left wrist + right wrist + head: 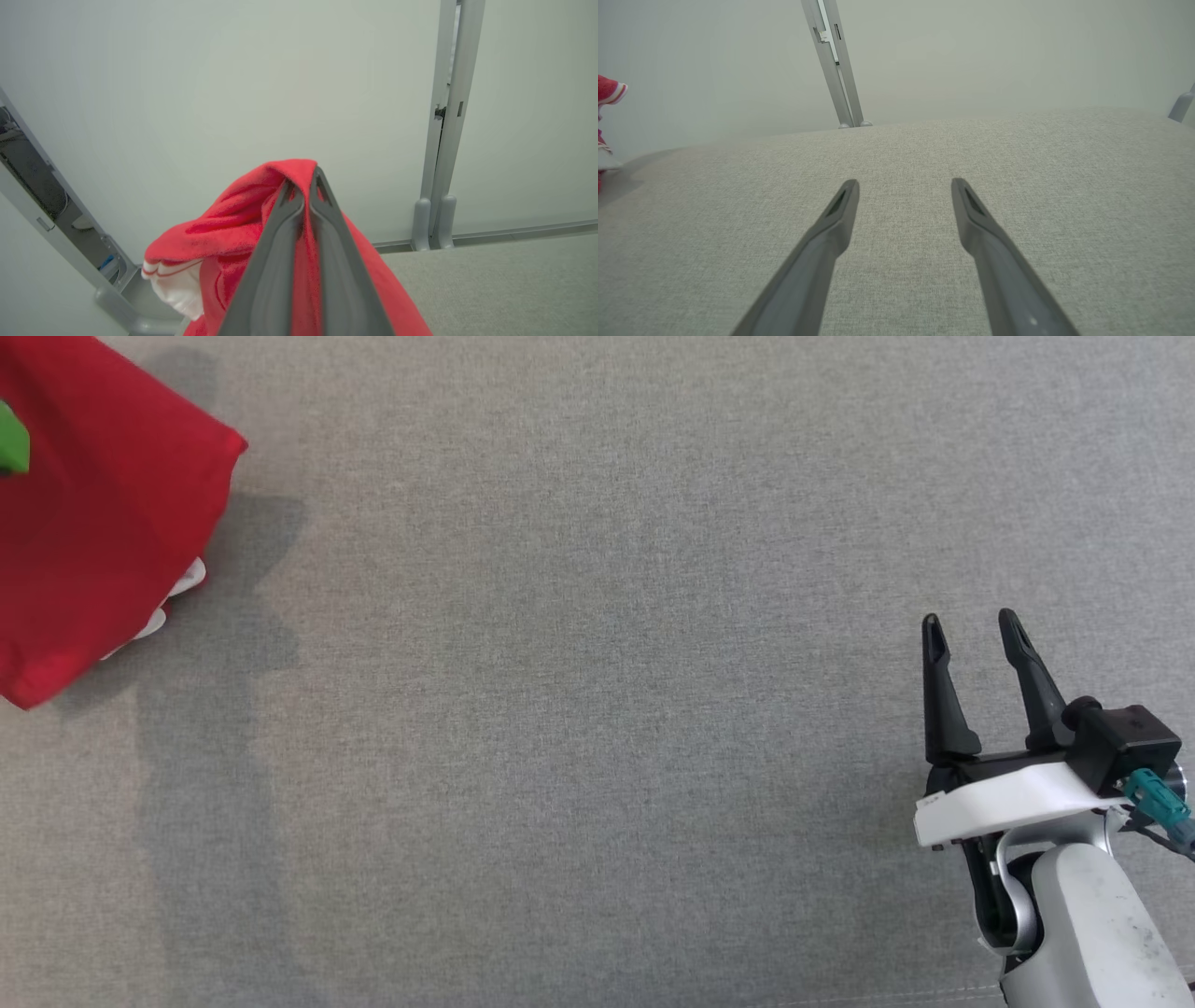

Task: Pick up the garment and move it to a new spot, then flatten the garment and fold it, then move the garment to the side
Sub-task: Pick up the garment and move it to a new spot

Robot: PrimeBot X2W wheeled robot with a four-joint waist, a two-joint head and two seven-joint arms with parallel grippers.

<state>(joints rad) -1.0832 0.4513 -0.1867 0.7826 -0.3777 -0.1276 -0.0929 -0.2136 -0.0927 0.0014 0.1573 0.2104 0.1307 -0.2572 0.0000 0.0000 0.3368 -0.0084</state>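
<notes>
The garment [103, 532] is red with white trim, and it hangs at the far left of the head view, lifted off the grey surface and casting a shadow. In the left wrist view my left gripper [303, 182] is shut on a bunched fold of the red garment [233, 219], which drapes down on both sides of the fingers. My right gripper [971, 625] stands open at the lower right, low over bare fabric, far from the garment. In the right wrist view its fingers [840, 205] are spread with nothing between them, and the garment's edge [609, 91] shows at the far left.
A grey fabric-covered table [597, 756] spreads across the head view. Pale wall panels with a grey metal post [441, 140] stand behind the table's far edge. A second post [833, 65] rises at the back in the right wrist view.
</notes>
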